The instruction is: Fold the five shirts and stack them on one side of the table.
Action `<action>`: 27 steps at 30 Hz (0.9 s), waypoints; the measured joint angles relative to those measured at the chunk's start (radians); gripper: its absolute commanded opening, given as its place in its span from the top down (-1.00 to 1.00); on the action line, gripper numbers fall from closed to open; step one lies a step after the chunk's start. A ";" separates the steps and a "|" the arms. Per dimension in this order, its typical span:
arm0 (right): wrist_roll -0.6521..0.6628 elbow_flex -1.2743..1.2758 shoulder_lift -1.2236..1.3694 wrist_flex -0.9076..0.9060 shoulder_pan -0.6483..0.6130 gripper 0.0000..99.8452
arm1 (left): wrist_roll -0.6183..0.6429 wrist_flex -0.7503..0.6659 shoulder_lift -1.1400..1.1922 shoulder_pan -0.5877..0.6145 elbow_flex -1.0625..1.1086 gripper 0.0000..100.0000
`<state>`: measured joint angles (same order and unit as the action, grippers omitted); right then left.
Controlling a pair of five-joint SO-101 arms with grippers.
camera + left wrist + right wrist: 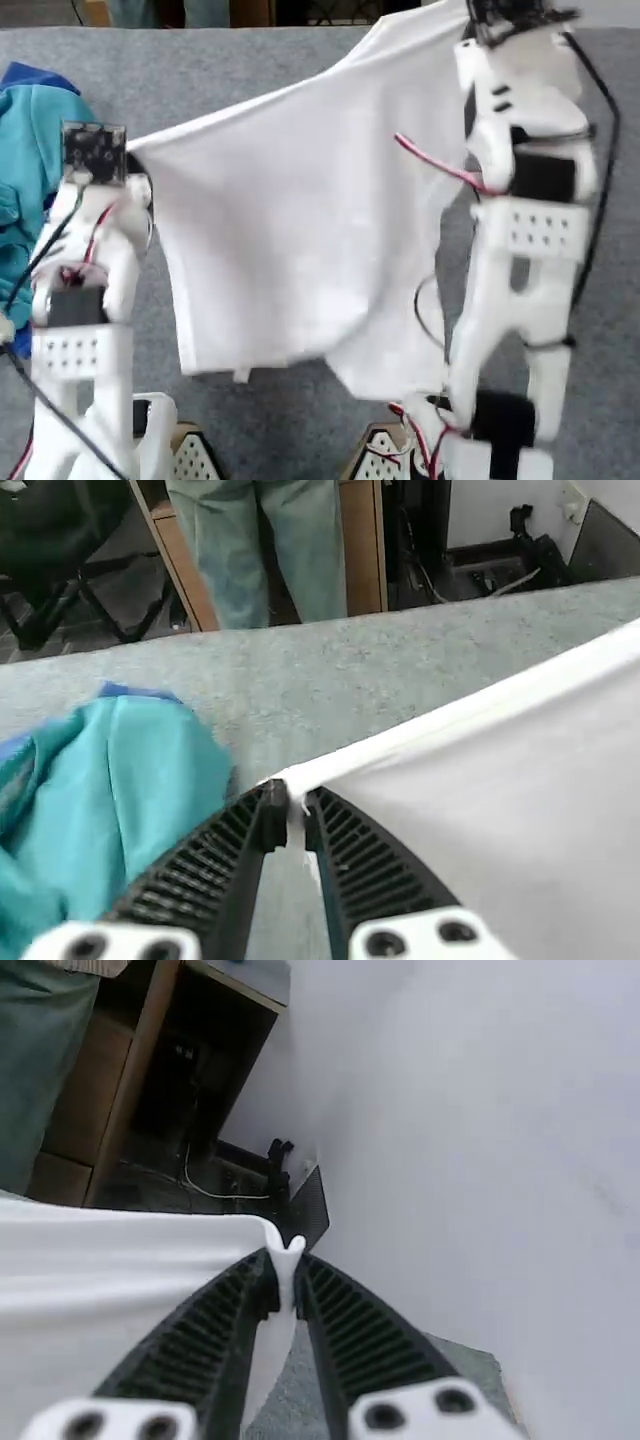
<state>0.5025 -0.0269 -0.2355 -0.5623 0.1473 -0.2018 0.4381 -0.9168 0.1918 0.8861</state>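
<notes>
Holding a white shirt (300, 220) stretched between the left gripper (290, 810) and the right gripper (285, 1260)

At the far left of the grey table (250, 60) lies a crumpled teal shirt (30, 170), with a bit of blue cloth (30, 78) showing at its far edge. Just beside the teal shirt, the left gripper has its jaws pinched together on one corner of the white shirt, the folded hem running away from the tips. From that corner the white shirt spreads across the middle of the table in a broad sheet, its top edge rising at a slant toward the far right. Its lower edge ends near the arm bases at the front. On the right, the right gripper is clamped tight on the opposite corner, a small tuft of white cloth poking out between the tips. That corner sits near the table's far edge. The right arm (520, 230) overlaps the shirt's right side in the high view.
</notes>
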 measured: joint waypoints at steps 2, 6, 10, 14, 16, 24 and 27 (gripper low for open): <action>0.000 -0.018 0.074 0.037 0.000 0.97 | 0.000 -0.084 0.114 0.000 -0.058 0.94; -0.005 -0.176 0.238 0.052 -0.023 0.97 | 0.000 -0.121 0.367 0.000 -0.256 0.94; -0.015 -0.400 0.408 0.054 -0.063 0.97 | 0.000 -0.129 0.583 0.000 -0.476 0.94; -0.014 -0.609 0.608 0.044 -0.097 0.97 | 0.000 -0.129 0.750 0.002 -0.629 0.94; -0.017 -0.712 0.703 0.009 -0.101 0.97 | 0.000 -0.129 0.825 0.002 -0.683 0.94; -0.018 -1.142 1.031 -0.244 -0.101 0.97 | -0.035 -0.031 1.017 0.002 -0.825 0.94; -0.018 -1.293 1.094 -0.394 -0.101 0.97 | -0.063 0.029 1.028 0.002 -0.835 0.94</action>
<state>0.4841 -1.3203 0.8585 -0.9567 0.0460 -0.2647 0.4672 0.1112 0.1933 0.0514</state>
